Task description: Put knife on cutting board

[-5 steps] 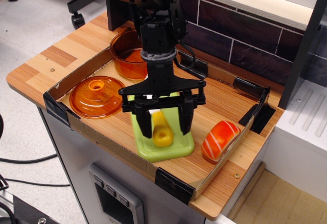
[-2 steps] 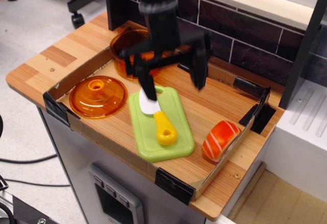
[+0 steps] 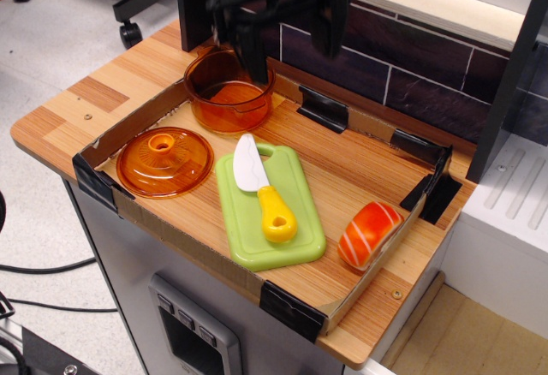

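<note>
The knife [image 3: 261,193], with a white blade and a yellow handle, lies on the light green cutting board [image 3: 300,221]. Its blade tip reaches just past the board's far left edge. My gripper [image 3: 289,37] is high above the back of the tray, to the right of the orange pot, well clear of the knife. Its two black fingers [image 3: 253,50] hang spread apart and hold nothing.
An orange transparent pot [image 3: 227,92] stands at the back left of the tray. A round orange lid [image 3: 164,161] lies to the board's left. A striped toy salmon piece [image 3: 370,233] lies to its right. Cardboard walls with black corner clips [image 3: 291,308] ring the tray.
My gripper has let go of the knife and risen up and back, from just above the board to high over the tray. The knife now rests on the board.
</note>
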`<state>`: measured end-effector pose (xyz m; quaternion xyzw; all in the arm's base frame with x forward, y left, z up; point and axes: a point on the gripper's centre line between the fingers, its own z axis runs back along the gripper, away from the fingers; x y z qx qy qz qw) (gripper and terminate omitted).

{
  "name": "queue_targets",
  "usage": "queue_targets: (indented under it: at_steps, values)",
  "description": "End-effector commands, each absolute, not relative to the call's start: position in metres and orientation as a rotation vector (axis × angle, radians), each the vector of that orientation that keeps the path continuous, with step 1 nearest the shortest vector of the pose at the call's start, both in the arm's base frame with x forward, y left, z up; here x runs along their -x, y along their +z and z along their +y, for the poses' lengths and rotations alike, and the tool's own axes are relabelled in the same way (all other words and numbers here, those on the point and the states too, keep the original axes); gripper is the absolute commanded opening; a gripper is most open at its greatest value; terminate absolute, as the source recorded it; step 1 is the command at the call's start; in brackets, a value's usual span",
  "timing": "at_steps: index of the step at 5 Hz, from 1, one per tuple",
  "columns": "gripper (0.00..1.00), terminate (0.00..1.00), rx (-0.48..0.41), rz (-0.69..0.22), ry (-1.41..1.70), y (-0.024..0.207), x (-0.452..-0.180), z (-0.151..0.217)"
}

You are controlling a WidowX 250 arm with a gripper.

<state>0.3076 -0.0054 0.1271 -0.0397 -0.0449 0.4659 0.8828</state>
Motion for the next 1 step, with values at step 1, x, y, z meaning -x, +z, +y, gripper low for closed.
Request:
queue_targets:
  at_steps: [1]
  values:
    - [1.0,1.0,0.107,-0.148,0.964,0.1482,-0.3166,-0.0032]
